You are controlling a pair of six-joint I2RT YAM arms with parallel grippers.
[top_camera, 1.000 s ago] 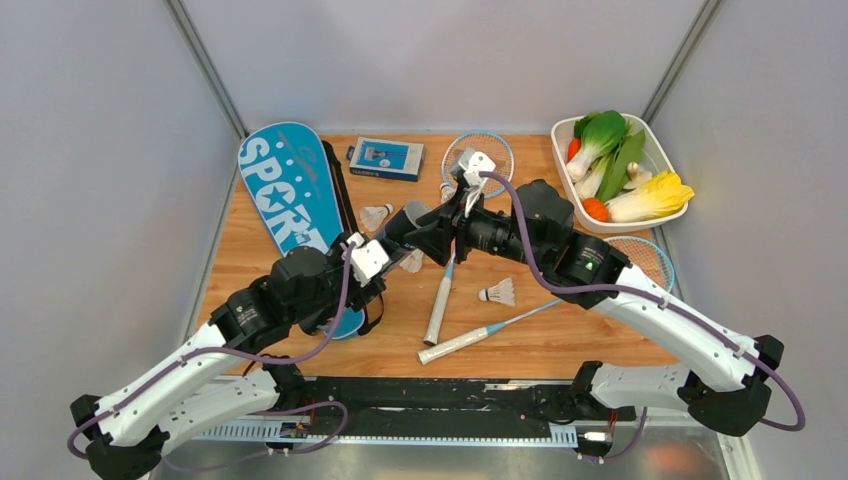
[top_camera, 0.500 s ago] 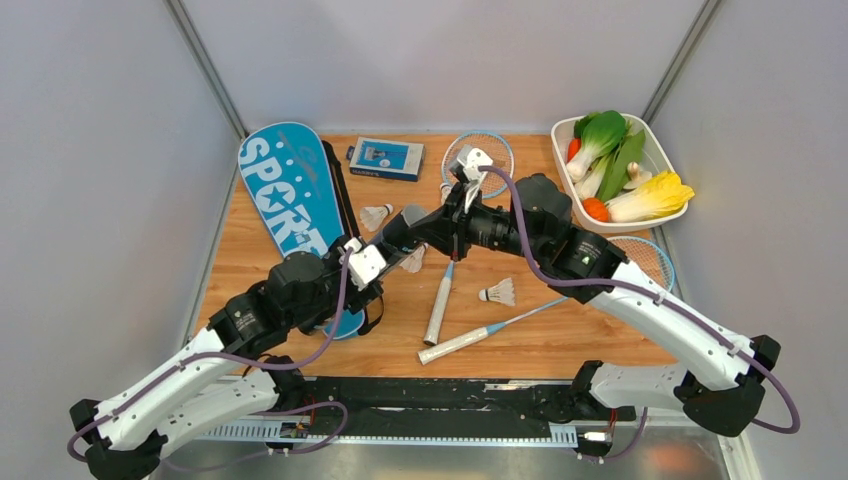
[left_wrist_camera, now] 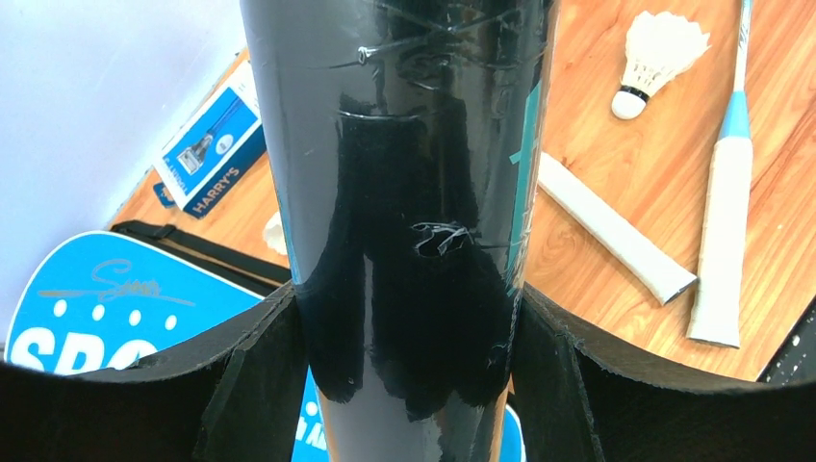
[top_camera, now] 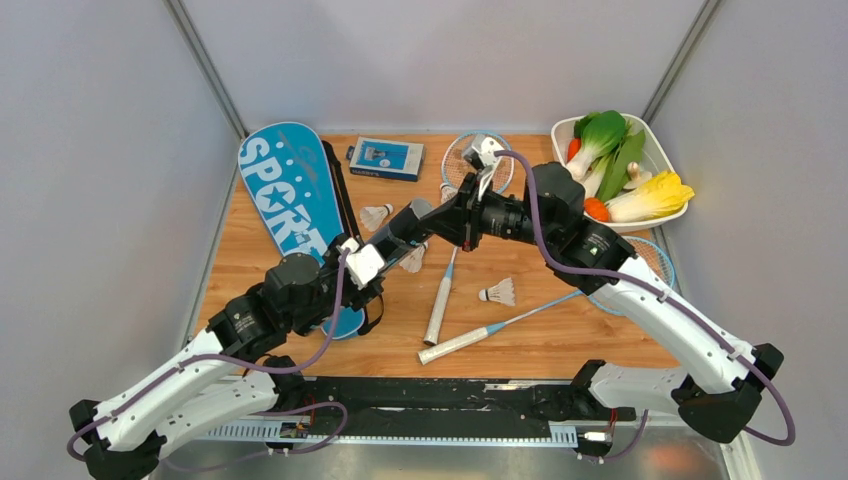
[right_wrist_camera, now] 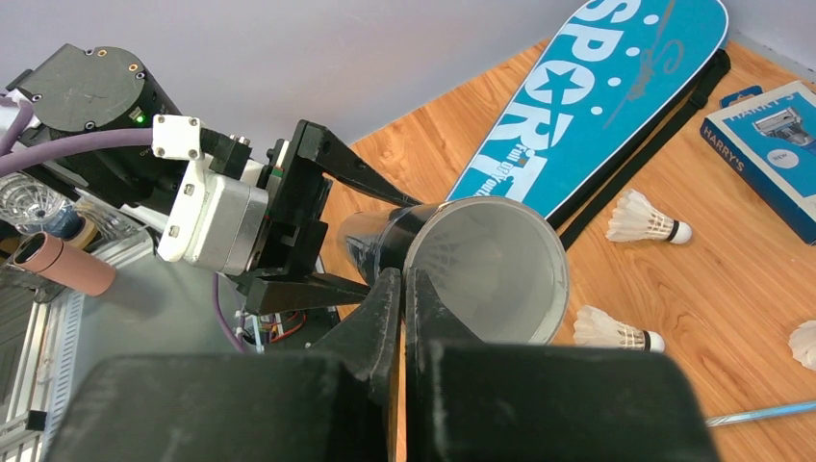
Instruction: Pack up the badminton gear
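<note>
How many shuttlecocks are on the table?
4 shuttlecocks: one beside the SPORT cover, one by the tube, one near the far racket's head, one beside the other racket's shaft. More may sit inside the tube.

The right gripper (right_wrist_camera: 402, 279) snaps its jaws together and pulls back toward 1 o'clock, so more of the black tube (left_wrist_camera: 414, 241) near its mouth now shows uncovered.

The black tube (left_wrist_camera: 404, 192) runs off-frame; far racket (top_camera: 455, 165) half-hidden.
</note>
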